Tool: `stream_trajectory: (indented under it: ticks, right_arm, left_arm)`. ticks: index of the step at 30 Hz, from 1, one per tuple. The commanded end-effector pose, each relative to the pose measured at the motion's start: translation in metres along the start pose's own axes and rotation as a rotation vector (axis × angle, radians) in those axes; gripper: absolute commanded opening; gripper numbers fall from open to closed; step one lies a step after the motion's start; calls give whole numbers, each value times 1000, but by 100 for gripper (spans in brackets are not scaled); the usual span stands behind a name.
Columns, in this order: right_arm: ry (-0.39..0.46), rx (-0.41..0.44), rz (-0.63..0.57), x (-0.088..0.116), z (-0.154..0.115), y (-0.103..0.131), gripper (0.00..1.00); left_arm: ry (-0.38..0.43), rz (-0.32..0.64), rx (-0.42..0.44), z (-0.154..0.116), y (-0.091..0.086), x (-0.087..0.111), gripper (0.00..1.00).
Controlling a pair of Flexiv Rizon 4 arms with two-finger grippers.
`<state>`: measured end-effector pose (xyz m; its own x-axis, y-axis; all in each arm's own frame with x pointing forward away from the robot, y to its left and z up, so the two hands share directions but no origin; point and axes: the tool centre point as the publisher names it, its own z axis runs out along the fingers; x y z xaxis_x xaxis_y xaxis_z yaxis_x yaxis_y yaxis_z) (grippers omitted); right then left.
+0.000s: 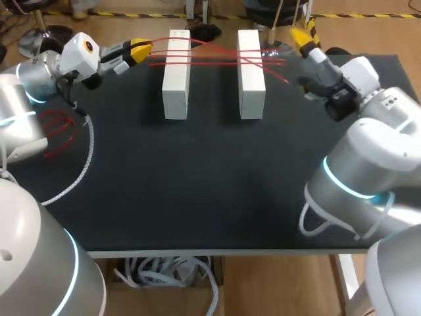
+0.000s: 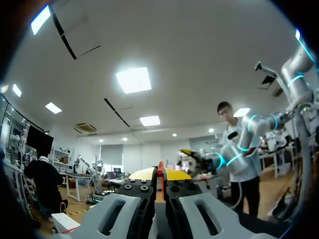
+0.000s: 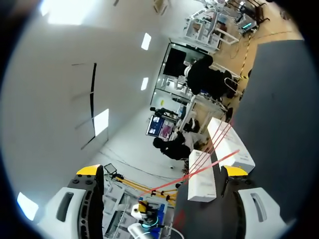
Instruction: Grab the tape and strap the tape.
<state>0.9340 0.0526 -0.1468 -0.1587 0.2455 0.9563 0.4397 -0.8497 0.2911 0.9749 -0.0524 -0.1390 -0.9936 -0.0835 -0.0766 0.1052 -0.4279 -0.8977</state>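
Figure. Two arms at a table covered in a matt black surface, seen from the head view and both wrist views. No writing on the task's things can be made out.

(a) Surface. Two white blocks stand side by side on the far half of the table, well apart: the left block and the right block. Near the left edge, beside the left arm, lie red loops, and a white cable curves towards the front edge.

(b) Tape. The tape shows as several thin red strands stretched across the tops of both blocks. The strands fan out and cross over the right block, ending just past it on the dark surface.

(c) Left gripper. It is at the far left of the table, level with the block tops. In the left wrist view the left gripper has its yellow tips pressed together, pinching the red tape between them.

(d) Right gripper. It is at the far right corner, just beyond the right block. In the right wrist view the right gripper has its fingers spread wide. A strand of tape runs between them, and ahead lie the two blocks.
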Motion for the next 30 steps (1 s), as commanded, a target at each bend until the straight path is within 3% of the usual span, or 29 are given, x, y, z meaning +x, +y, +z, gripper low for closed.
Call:
stream_trajectory:
  ticks: [1,6,15,30]
  right_arm:
    - [3,-97,49,2,2,-14,100]
    - [3,-81,150,-1,9,-29,100]
    - [8,-65,221,-9,32,-45,100]
    - [57,-102,300,-12,74,-39,100]
  left_arm:
    - [0,2,3,0,1,0,0]
    - [0,2,3,0,1,0,0]
    - [0,2,3,0,1,0,0]
    - [0,2,3,0,1,0,0]
